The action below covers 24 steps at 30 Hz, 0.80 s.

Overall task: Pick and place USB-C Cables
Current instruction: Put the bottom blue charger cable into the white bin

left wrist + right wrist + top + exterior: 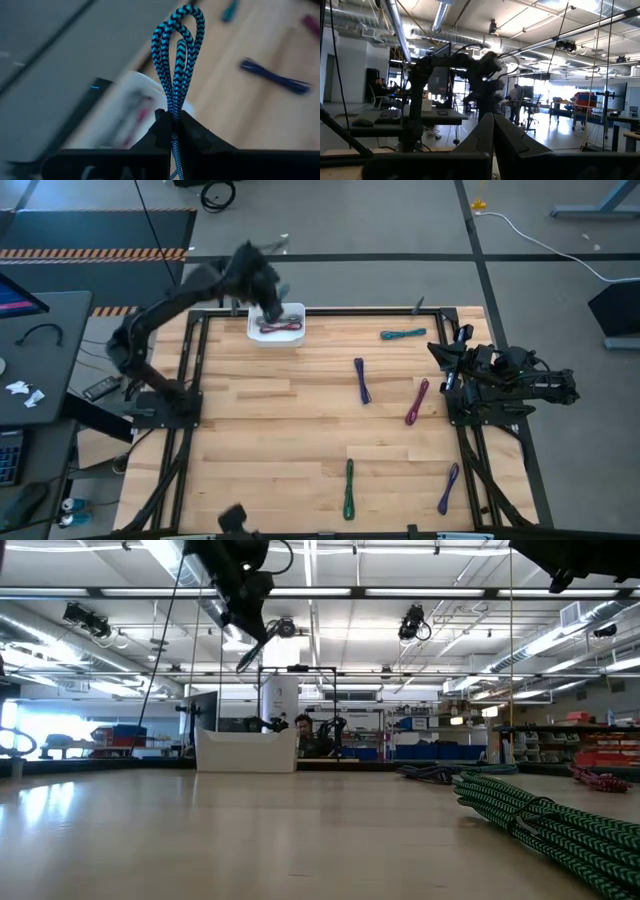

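Left hand (174,131): clamped on a blue cable (177,60), above the white bin (275,326)
Right hand (493,131): fingers together, holding nothing, parked at the counter (300,430) edge

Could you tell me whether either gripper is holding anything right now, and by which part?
The left gripper pinches a blue-and-black braided cable partway along its bundle, loops sticking out, above the white bin. The right gripper holds nothing.

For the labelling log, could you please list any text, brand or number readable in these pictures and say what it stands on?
None can be read.
Left tool housing, shut on the blue braided USB-C cable: pale raised marks, too blurred to read.
White bin: no label visible.
Shelf bins behind the table in the low view: too small to read.
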Motion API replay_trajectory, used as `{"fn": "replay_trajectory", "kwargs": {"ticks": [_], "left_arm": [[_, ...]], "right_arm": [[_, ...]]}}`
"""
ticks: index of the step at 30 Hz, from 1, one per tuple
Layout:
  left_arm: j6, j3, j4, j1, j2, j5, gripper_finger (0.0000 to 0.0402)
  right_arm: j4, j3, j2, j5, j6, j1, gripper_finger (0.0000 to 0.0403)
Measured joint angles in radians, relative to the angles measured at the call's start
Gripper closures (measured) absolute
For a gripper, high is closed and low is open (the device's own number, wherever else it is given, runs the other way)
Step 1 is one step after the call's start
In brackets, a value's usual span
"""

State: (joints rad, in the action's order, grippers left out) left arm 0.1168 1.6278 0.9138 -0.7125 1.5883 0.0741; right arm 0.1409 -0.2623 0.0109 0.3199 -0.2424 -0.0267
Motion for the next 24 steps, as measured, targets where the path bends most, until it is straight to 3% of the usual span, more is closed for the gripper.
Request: {"fn": "replay_trajectory", "kwargs": {"ticks": [4,8,24], "left_arm": [[0.083,0.221,0.121,-0.044,0.106,-0.042,0.0389],[0.086,0.339,0.177,-0.055,0.165,-0.042,0.0387],[0.015,0.342,0.211,-0.011,0.174,-0.055,0.0384]], "right_arm": [[0.0,0.0,0.0,0.0,0.0,0.0,0.0389],[0.0,0.0,0.0,0.0,0.0,0.0,0.0389],[0.007,0.0,0.0,0.0,-0.017,0.002,0.0389]]}}
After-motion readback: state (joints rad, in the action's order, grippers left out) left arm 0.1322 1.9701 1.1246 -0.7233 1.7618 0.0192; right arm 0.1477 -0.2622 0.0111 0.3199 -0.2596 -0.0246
